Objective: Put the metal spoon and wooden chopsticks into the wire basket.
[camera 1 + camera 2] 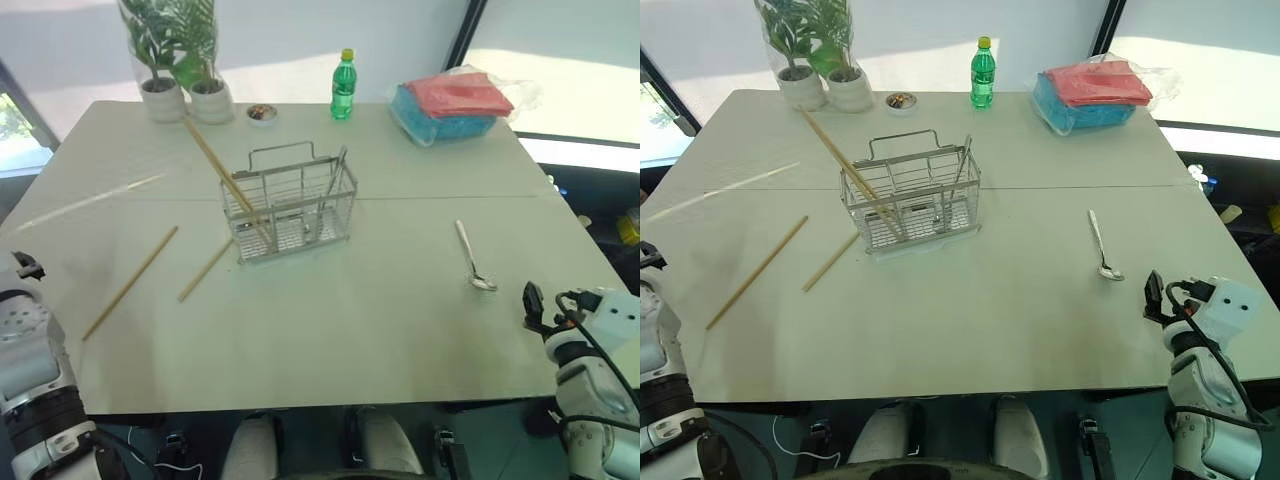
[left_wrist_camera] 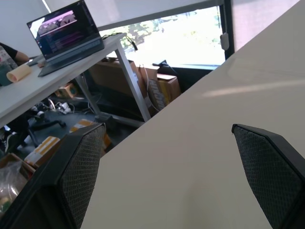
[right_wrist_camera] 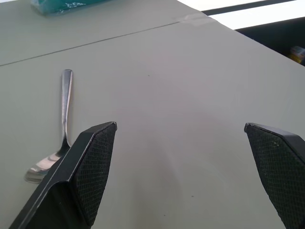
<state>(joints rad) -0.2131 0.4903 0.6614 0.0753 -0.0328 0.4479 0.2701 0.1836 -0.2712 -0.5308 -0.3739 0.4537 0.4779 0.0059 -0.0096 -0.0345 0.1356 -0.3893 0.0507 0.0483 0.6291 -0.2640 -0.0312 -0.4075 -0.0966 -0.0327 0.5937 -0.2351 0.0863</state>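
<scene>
Both end effectors stand wide apart and empty: the left end effector (image 2: 167, 176) at the table's left edge, the right end effector (image 3: 183, 174) just beside the slim shiny metal spoon (image 1: 472, 258), which lies flat on the right half of the pale grey-green table (image 1: 380, 330). The silver wire-grid basket (image 1: 292, 208) sits mid-table with two long light-wood chopsticks (image 1: 222, 172) leaning in it; two more (image 1: 130, 282) lie left of it. Risks, as judged: the thin spoon may slip from a flat pinch; a long stick could tip the light basket. Beyond: potted plants (image 1: 180, 55), green bottle (image 1: 343, 86), bright windows, a laptop desk (image 2: 62, 52).
</scene>
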